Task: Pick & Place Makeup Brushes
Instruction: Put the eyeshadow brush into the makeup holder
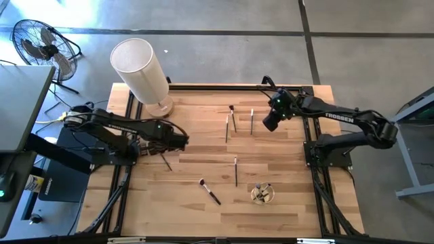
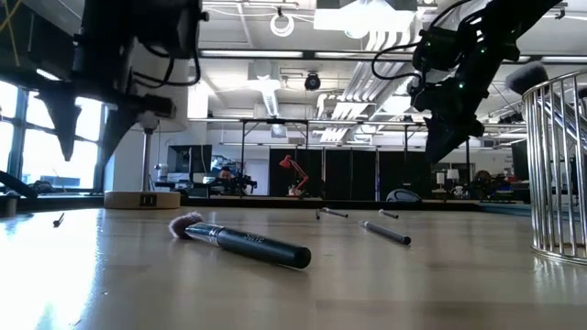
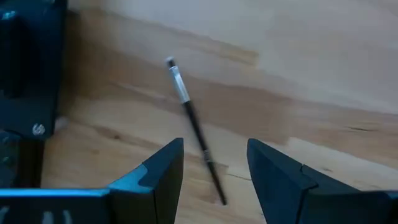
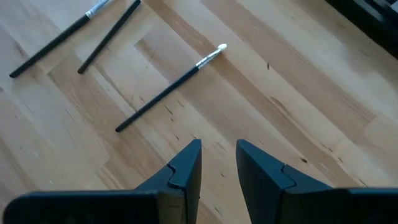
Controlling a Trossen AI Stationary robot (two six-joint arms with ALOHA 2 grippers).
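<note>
Several thin makeup brushes lie flat on the wooden table. One dark brush (image 3: pixel 193 124) lies below my open left gripper (image 3: pixel 214 146), its handle end between the two fingers, untouched; it also shows in the high view (image 1: pixel 165 161). My right gripper (image 4: pixel 219 148) hovers open with a narrow gap near a white-tipped brush (image 4: pixel 171 87); two more brushes (image 4: pixel 81 28) lie beyond it. In the high view a slim brush (image 1: pixel 235 171) and a thick fluffy-headed brush (image 1: pixel 210 192) lie nearer the near edge. My left gripper (image 1: pixel 180 139) is left of centre and my right gripper (image 1: pixel 271 120) is right of centre.
A round wire holder (image 1: pixel 262 193) with brushes in it stands near the near right; its bars show in the low view (image 2: pixel 559 183). A white cylinder (image 1: pixel 142 71) stands at the far left corner. Black frame rails (image 1: pixel 125 169) run along both table sides.
</note>
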